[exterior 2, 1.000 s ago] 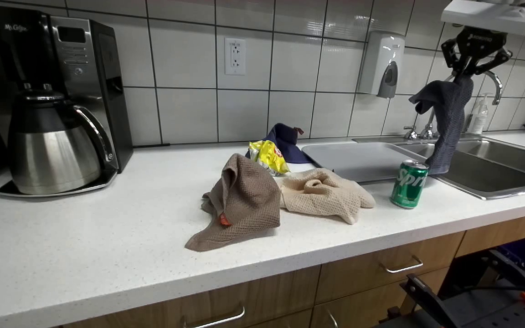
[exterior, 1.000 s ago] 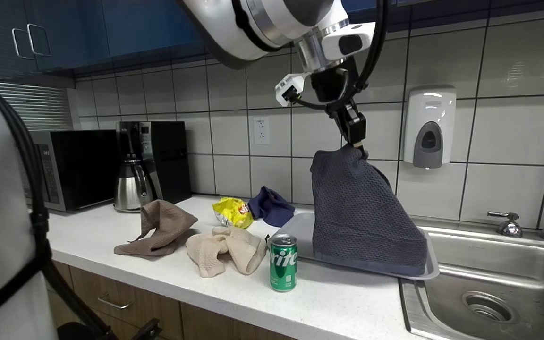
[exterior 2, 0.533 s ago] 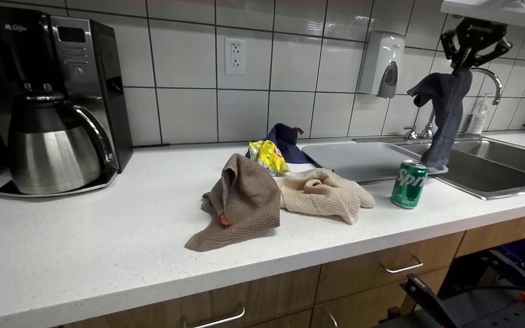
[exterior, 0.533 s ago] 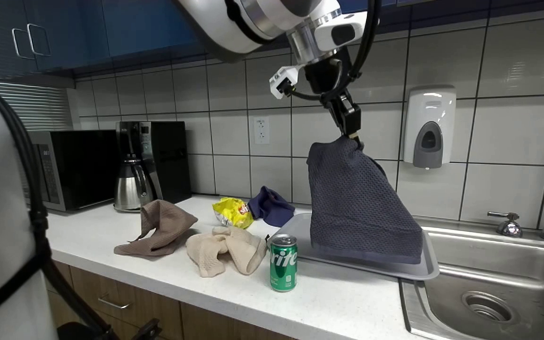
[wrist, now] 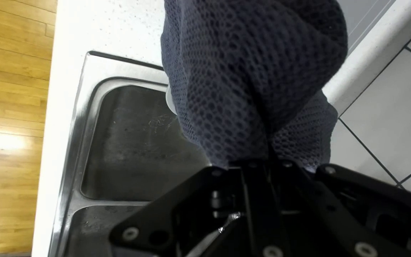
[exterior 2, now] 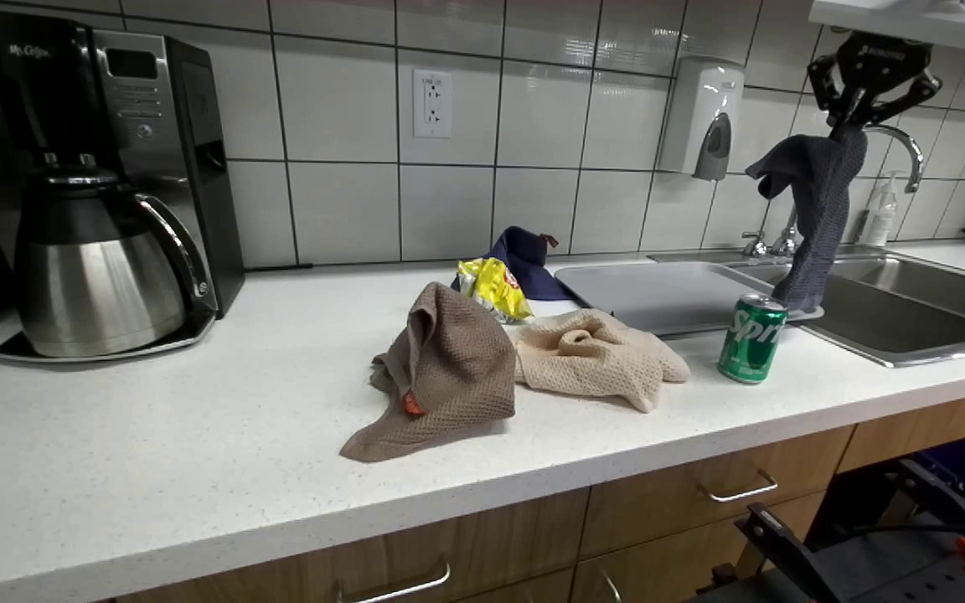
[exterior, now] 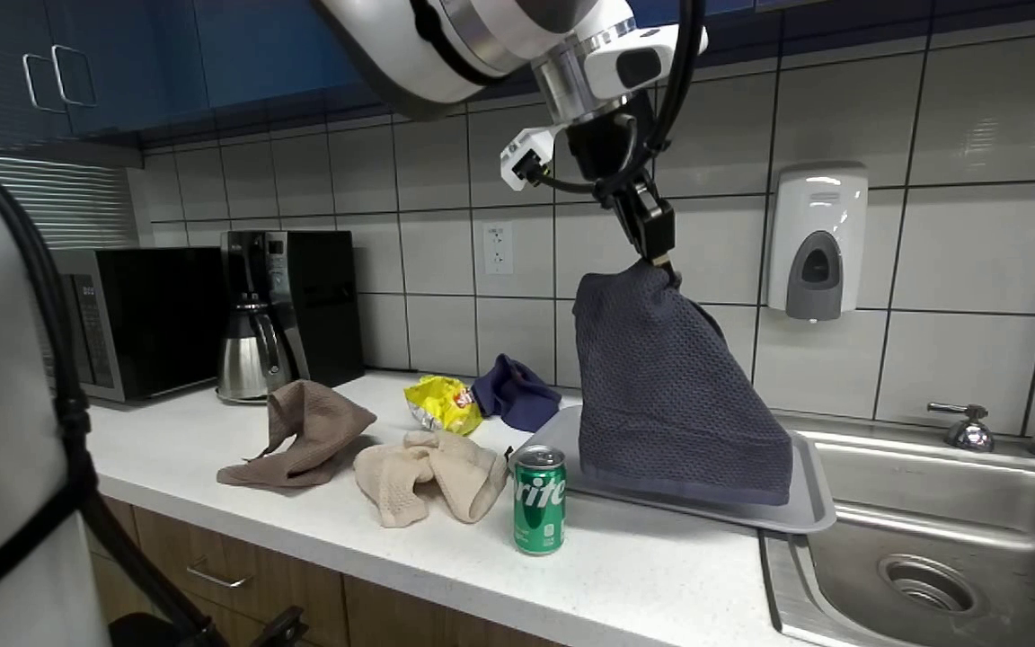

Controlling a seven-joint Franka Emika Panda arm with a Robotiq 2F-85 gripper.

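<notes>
Cloth [exterior: 675, 395] hangs below my gripper [exterior 2: 848, 120], which is clamped on its bunched top, the long axis running downward with the hem over the end of the tray [exterior 2: 658, 289] nearest the sink [exterior: 940, 467], contact unclear.

You have a white-tiled wall [exterior 2: 336, 105] behind the counter [exterior 2: 198, 419], blue cabinets [exterior: 284, 45] above it and wood drawers [exterior 2: 658, 507] beneath it. At one end of it you can see blinds [exterior: 91, 202]. Alongside the counter, your wrist view shows plank floor [wrist: 11, 82] with a bright glare [wrist: 2, 140].
</notes>
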